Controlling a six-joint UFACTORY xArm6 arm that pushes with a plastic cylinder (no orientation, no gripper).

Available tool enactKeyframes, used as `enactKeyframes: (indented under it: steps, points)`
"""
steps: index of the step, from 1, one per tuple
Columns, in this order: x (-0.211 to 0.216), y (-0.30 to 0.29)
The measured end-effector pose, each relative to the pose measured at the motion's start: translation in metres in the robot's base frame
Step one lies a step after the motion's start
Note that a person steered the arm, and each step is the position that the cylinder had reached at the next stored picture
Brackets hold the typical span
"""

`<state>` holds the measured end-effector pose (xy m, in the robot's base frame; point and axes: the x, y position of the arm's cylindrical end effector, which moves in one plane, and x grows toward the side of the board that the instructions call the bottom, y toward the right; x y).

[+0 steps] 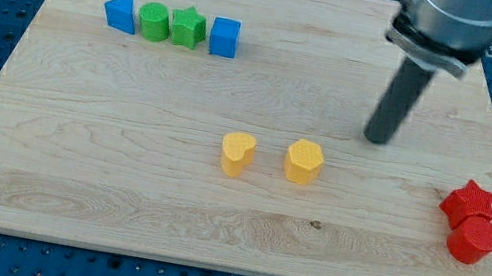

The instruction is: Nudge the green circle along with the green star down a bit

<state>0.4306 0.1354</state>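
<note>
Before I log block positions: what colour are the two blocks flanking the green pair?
Both blue, clearest in the camera view, at the view's upper left.

green circle [153, 21] and green star [187, 26]; two blue blocks [122, 13]; two yellow [237, 153]; two red [469, 204]

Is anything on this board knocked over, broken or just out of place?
Nothing stands out. The blue triangle, green circle, green star and blue cube sit in a tidy row. The yellow heart and yellow hexagon stand apart, the red star and red circle touch. My tip is far from the green blocks.
</note>
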Motion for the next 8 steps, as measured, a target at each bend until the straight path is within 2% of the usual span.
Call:
enactKeyframes:
  steps: [1, 2, 3, 4, 5, 8]
  points:
    - [-0.074, -0.017]
    - [-0.144, -0.069]
    - [-0.179, -0.161]
    - [-0.184, -0.25]
    - [-0.165, -0.273]
    - [-0.08, -0.256]
